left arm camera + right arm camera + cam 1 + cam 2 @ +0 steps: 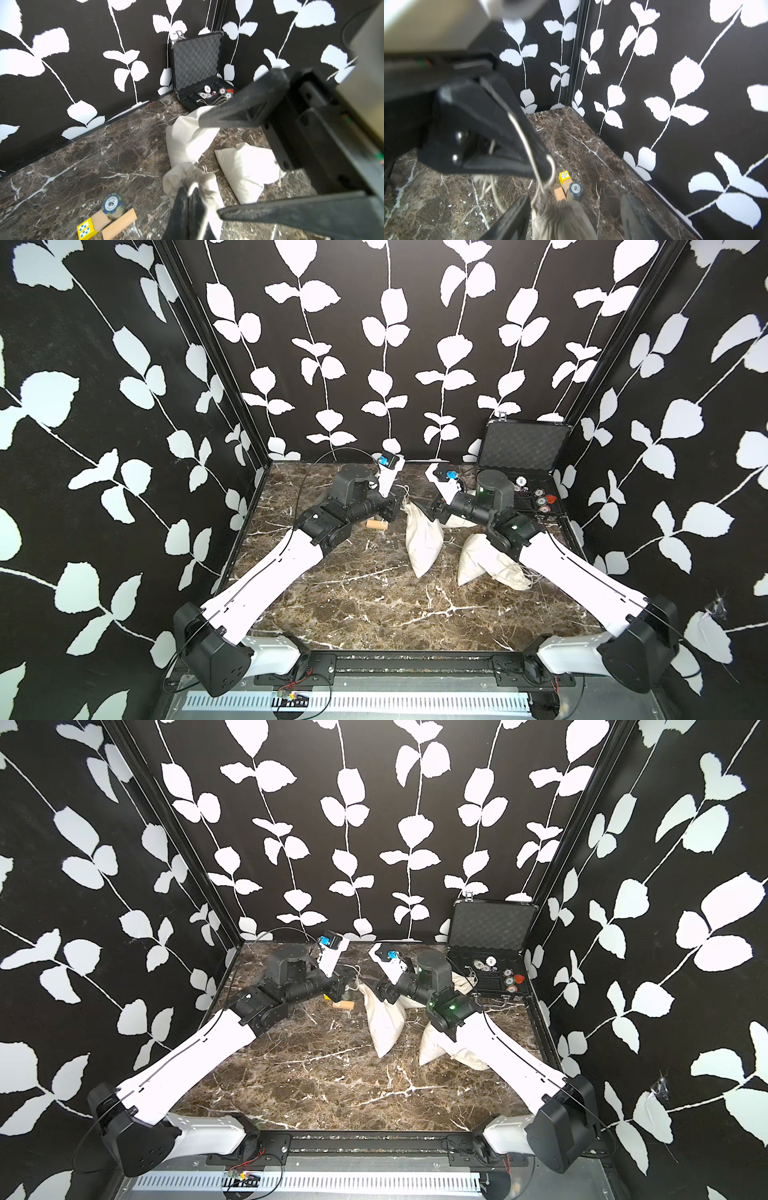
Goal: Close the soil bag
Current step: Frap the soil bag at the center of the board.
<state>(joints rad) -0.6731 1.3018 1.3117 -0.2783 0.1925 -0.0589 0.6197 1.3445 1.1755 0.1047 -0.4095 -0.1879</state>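
- Left gripper (189,199): the jaws are together, pinched on the thin off-white drawstring cord (527,149). In the right wrist view the cord runs along the finger and loops off its tip. Holding the cord out from the bag is presumably what draws the mouth shut.
- Pale wooden blocks (377,524), a yellow cube with blue squares (86,228) and a stack of blue-edged poker chips (113,204): these sit together on the brown veined marble table (353,605), near the left gripper. They are apart from the bag and look unrelated to the task.
- Cream cloth soil bag (423,541): it hangs above the table between the two grippers, with its body hanging down and its mouth up at the grippers. The gathered neck (187,176) is bunched into folds, so closure appears well advanced. Whether it is fully cinched cannot be told.
- Right gripper (575,199): the jaws are apart, one finger on each side of the gathered neck, with no clear contact. This placement suits bracing the cloth against the cord pull, or a fresh grip.
- Two further cream cloth bags (478,562): these lie beside and beneath the right arm, near the soil bag. The arm reaches over them.
- Black foam-lined case (521,448): it stands open in the back right corner with chips inside, well apart from the work.
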